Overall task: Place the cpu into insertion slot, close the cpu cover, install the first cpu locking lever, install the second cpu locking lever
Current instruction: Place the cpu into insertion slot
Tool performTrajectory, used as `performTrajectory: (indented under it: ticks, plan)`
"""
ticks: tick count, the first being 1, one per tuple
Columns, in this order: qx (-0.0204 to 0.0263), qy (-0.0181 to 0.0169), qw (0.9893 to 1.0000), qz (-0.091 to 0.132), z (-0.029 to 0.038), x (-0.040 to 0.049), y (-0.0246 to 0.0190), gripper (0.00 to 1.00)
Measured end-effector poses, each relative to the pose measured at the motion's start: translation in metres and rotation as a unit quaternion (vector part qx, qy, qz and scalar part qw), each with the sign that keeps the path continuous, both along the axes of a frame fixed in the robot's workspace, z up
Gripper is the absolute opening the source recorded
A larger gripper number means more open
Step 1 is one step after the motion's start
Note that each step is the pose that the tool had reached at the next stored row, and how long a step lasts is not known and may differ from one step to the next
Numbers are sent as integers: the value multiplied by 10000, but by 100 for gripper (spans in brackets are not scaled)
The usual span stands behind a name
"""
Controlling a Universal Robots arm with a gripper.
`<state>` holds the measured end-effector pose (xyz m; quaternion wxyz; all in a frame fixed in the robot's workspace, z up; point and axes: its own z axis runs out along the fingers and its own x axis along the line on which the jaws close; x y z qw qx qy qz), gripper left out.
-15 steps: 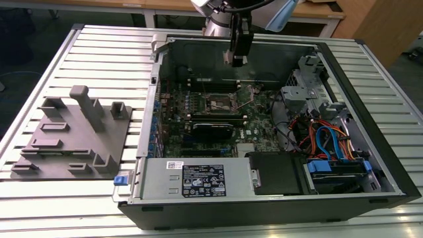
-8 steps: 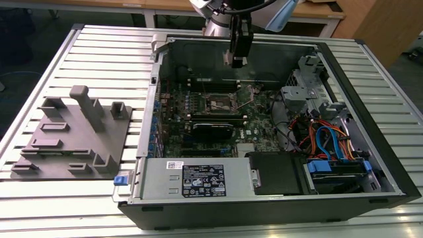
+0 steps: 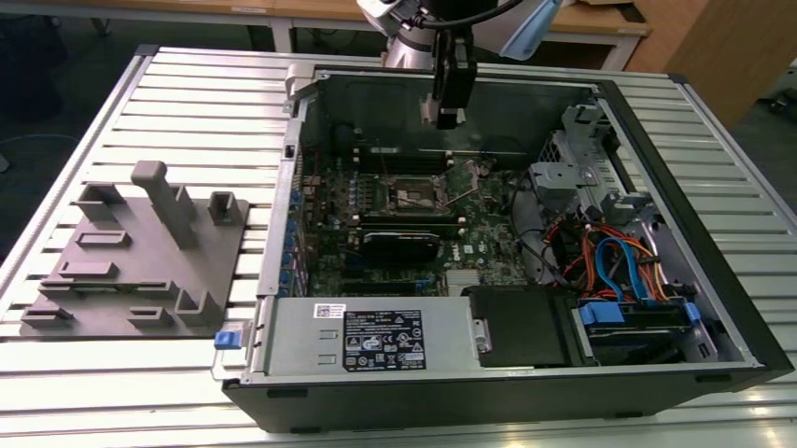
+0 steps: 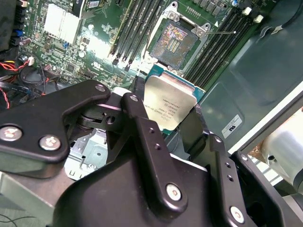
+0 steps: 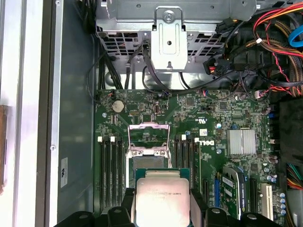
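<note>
The claw is pinching the cpu by two opposite edges, its black fingers pressing in from either side, and the chip's dull silvery top is showing in both wrist views. The cpu is hanging in the air above the green motherboard, apart from the insertion slot, which is lying bare with its shimmering contact field exposed. The cpu cover is standing swung open at one edge of the slot, with board showing through its cut-out middle. A thin wire locking lever is sticking out free beside the slot, and long black memory slots are running along both its sides. In the exterior view the arm is reaching down near the far wall of the open computer case, the claw hovering above the board. A silver power supply is sitting at the case's near edge, and coloured cables are bunching toward the exterior view's right. The case is resting on a slatted metal worktop, with a grey fixture plate lying just beside it on the exterior view's left.
</note>
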<state>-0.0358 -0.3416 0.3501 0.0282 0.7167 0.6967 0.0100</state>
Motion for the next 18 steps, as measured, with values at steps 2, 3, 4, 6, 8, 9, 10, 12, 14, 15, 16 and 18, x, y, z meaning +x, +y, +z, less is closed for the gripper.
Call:
performTrajectory:
  ticks: [2, 3, 4, 6, 8, 9, 10, 12, 14, 15, 16, 18]
  plan:
    - [0, 0, 10000, 0, 0, 0, 0, 54]
    - [0, 0, 10000, 0, 0, 0, 0, 54]
    - [0, 0, 10000, 0, -1, 0, 0, 54]
    - [1, -1, 10000, 0, -6, 0, 0, 54]
    - [1, 0, 10000, 0, -21, 0, 0, 54]
    - [0, 0, 10000, 0, -34, 0, 0, 54]
    - [-1, 0, 10000, 0, -49, 0, 0, 54]
    - [-6, 0, 10000, 0, -130, 0, 0, 54]
    - [-6, 0, 10000, 0, -141, 0, 0, 54]
    - [-6, 0, 10000, 0, -146, 0, 0, 54]
    - [-7, 0, 10000, 0, -149, 0, 0, 54]
    - [-6, 0, 10000, 0, -160, 0, 0, 54]
